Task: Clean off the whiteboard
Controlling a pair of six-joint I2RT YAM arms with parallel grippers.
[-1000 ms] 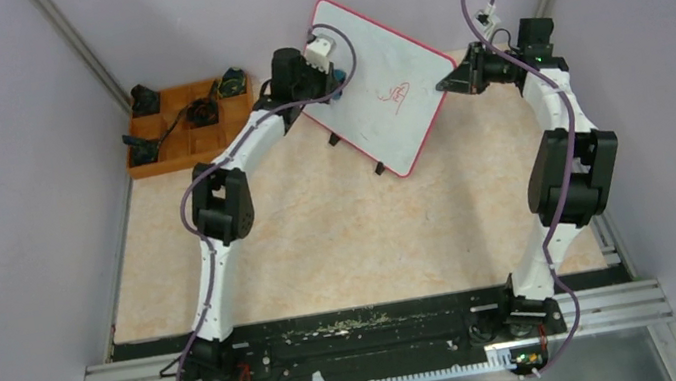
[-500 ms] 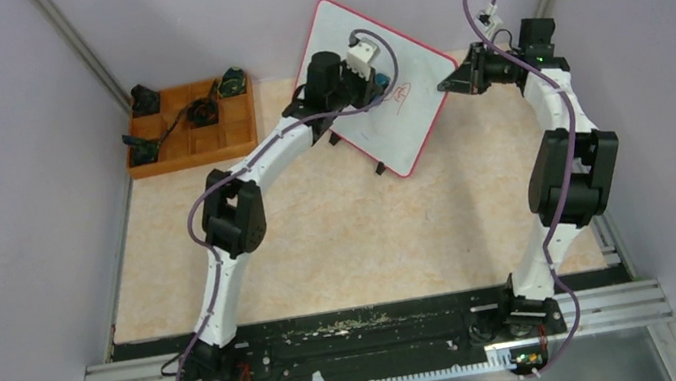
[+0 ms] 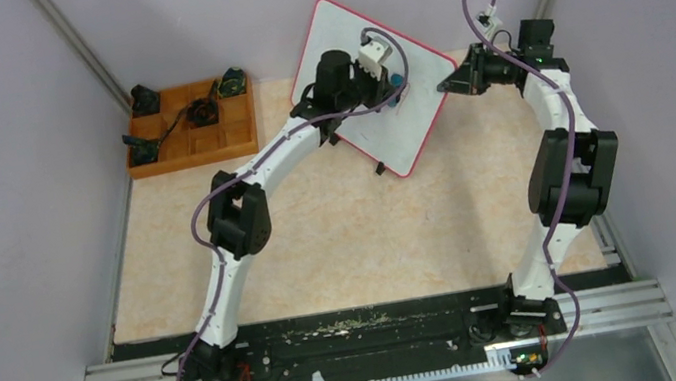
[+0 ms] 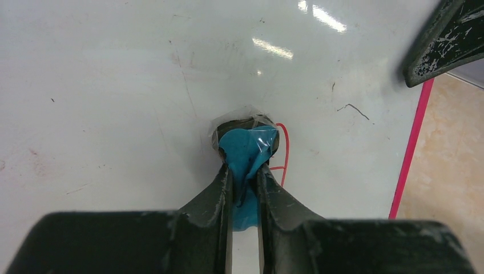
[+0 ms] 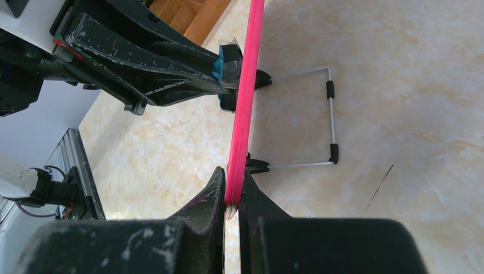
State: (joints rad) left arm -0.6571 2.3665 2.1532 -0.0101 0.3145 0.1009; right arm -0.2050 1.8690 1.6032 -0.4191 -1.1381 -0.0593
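Your left claw (image 4: pixel 244 171) is clamped on the blue eraser (image 4: pixel 246 149) over the red marks (image 4: pixel 283 151), right claw (image 5: pixel 231 191) pinching the whiteboard (image 3: pixel 409 119) far on the table (image 3: pixel 342 240); press hard and it could slip free.

Bright even light, glare streaks on whiteboard (image 4: pixel 142 68)

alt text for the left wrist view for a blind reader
The left gripper, jaws shut on a blue eraser pad wrapped in clear film, holds it against the large white whiteboard beside a red marker stroke. The board's pink frame edge runs down the right.
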